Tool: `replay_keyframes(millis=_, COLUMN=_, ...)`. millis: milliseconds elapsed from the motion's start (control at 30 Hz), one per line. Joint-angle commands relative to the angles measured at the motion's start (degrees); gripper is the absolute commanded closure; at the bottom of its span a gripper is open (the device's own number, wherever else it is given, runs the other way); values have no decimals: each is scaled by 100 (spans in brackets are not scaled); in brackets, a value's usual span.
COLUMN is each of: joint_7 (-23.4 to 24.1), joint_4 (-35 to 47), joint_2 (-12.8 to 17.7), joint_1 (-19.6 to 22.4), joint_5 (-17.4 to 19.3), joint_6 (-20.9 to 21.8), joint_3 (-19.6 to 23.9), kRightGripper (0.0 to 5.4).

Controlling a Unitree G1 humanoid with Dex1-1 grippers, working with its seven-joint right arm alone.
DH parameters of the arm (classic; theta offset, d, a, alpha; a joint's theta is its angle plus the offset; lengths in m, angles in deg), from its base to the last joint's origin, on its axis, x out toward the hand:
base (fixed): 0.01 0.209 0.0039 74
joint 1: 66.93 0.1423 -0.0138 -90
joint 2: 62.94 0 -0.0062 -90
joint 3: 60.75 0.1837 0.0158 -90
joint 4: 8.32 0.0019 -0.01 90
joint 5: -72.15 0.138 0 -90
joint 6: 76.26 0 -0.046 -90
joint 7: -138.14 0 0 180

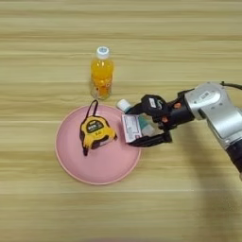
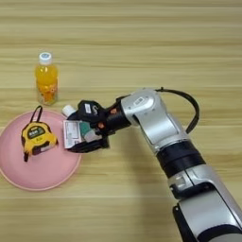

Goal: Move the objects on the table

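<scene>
Your claw [image 1: 140, 125] grips the packet [image 1: 131, 128] above the glue stick [image 1: 124, 105], over the pink plate's [image 1: 101, 168] right rim; tape measure [image 1: 96, 133] on it, juice bottle [image 1: 101, 73] on the wood-grain bench [image 1: 42, 28] behind

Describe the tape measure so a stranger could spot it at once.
Find the big pink plate at the table's left-centre. The tape measure lies on it, left of the gripper and nearer than the orange bottle. It is the only yellow-and-black thing, squat, with a black strap looping off it.
</scene>
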Motion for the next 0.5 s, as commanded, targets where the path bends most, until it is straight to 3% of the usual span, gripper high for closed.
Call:
replay_keyframes(millis=33, joint_7=203, joint_4=-122, joint_2=0, joint_1=600, joint_5=-38, joint_6=191, joint_3=52, kRightGripper=147)
replay_keyframes(millis=500, joint_7=345, joint_4=-1078, joint_2=-476, joint_1=905, joint_5=-419, joint_6=609, joint_3=-256, kRightGripper=147)
